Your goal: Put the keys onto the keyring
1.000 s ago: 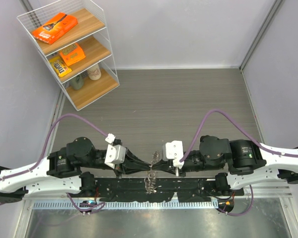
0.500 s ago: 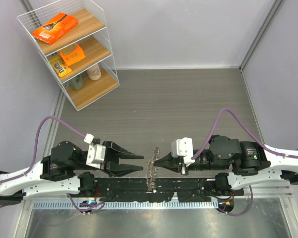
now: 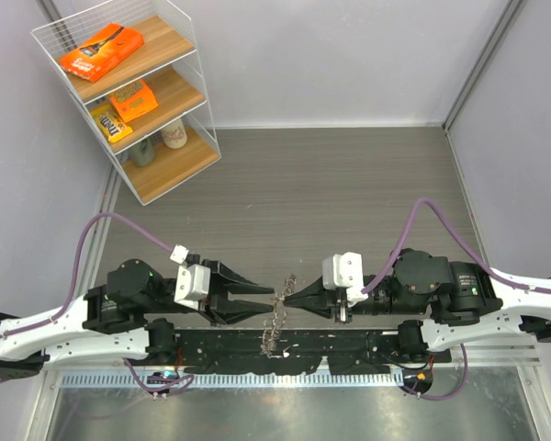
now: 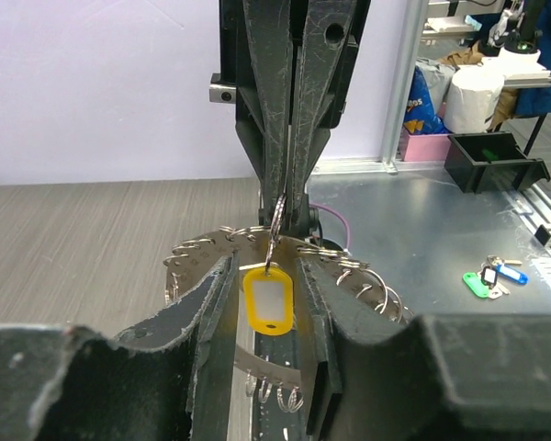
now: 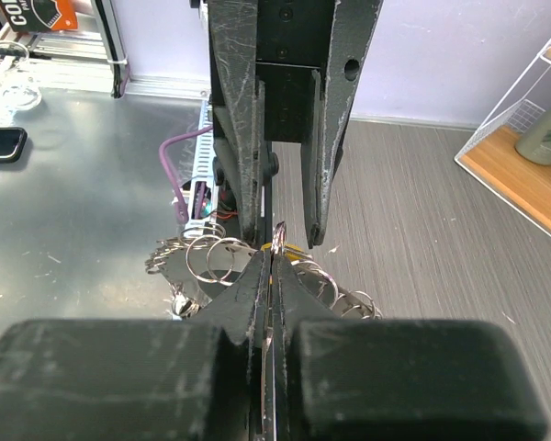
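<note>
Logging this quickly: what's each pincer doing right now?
Left pincer: open, straddling the yellow key tag, not gripping it.
Right pincer: closed on a ring of the keyring.

This is a robotics lab, set up as an enclosed test cell. A grey wood-grain counter [image 3: 349,184] is boxed in by plain pale wall panels [image 3: 331,55] held in aluminium frame posts [image 3: 477,64]. Two robot arms are bolted to a black rail [image 3: 303,347], with purple cables [image 3: 422,216] looping off them and a slotted cable duct [image 3: 230,378] beside a sheet-metal bench top [image 3: 285,413]. A wire shelf rack [image 3: 133,101] carries snack packs [image 3: 101,50] like props. Beyond, the left wrist view shows a paper roll [image 4: 473,96] and a black bin [image 4: 494,158].
</note>
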`<action>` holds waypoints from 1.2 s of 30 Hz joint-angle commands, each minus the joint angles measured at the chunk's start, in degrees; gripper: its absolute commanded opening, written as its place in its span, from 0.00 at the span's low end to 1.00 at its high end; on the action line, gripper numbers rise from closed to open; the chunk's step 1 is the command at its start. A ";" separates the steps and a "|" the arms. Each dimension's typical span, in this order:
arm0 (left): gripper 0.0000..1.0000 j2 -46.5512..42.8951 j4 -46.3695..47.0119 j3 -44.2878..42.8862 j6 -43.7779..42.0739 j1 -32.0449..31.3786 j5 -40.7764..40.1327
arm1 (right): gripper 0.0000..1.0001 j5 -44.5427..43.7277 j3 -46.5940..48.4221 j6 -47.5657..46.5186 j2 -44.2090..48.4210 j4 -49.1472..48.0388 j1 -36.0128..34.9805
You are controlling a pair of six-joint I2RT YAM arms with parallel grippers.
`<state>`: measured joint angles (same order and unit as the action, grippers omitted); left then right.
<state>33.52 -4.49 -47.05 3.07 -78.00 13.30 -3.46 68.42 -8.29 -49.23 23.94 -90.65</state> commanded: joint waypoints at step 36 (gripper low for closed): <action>0.00 0.85 4.14 -1.29 0.88 0.04 0.41 | 0.06 0.74 -13.49 -8.04 5.28 -32.28 -0.49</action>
<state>34.00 -4.32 -47.07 3.07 -77.97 12.62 -1.98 56.53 -11.53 -44.99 4.10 -90.80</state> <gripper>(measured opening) 0.036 0.064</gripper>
